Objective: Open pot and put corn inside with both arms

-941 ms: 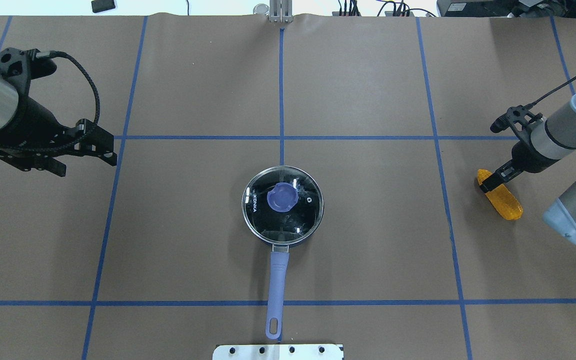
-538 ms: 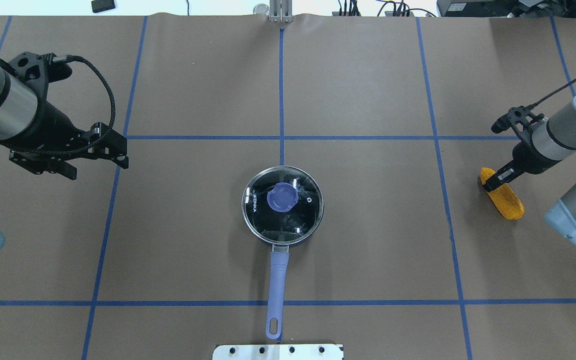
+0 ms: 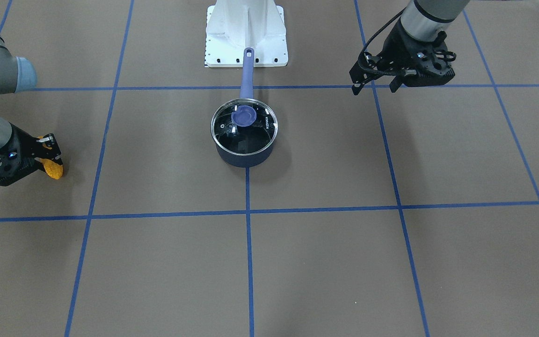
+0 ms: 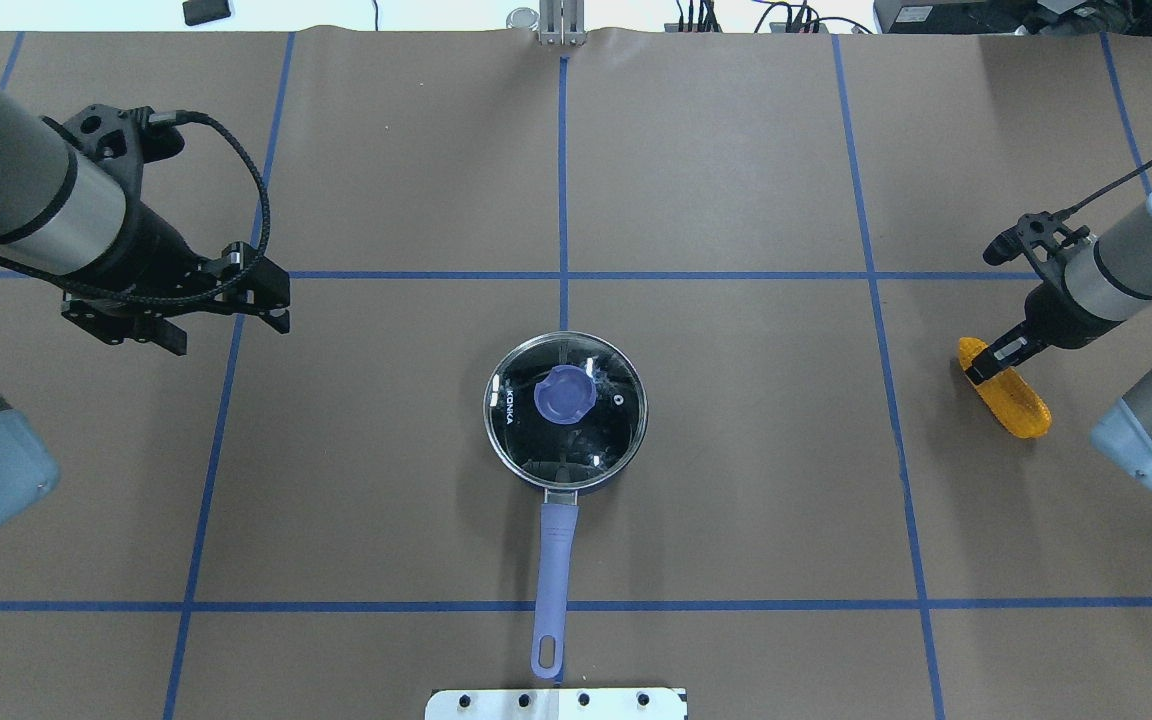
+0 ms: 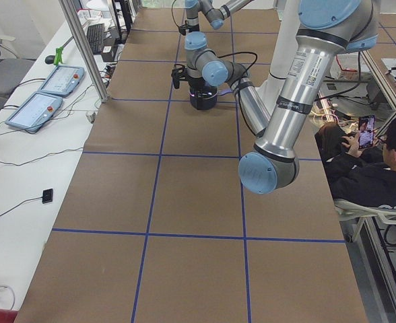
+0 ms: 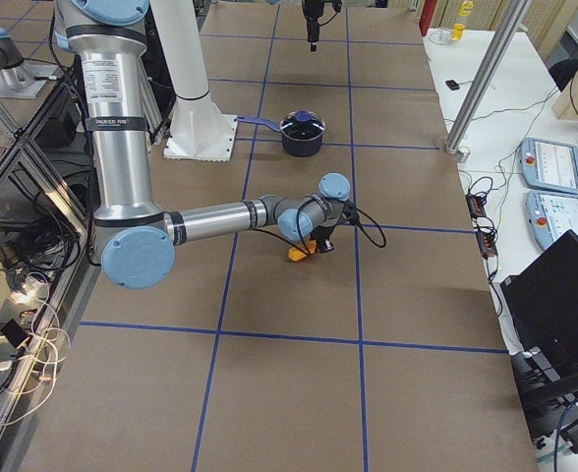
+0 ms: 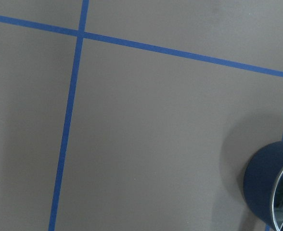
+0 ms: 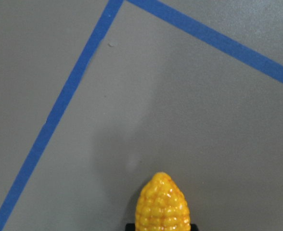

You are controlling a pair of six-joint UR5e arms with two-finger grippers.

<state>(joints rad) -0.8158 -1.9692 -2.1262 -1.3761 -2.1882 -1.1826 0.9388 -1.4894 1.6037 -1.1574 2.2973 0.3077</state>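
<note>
Pot (image 3: 245, 159) at mid-worktop (image 4: 736, 480), its glass lid (image 4: 601, 425) seated on the rim and its long handle pointing toward the robot's base; corn (image 4: 1014, 408) well apart from the pot, near the worktop's right end; right claw (image 4: 986, 365) clenched on the corn near one end, the cob low at the surface; left claw (image 3: 375, 88) released and empty, poised above the worktop on the pot's left, clear of the lid.
</note>
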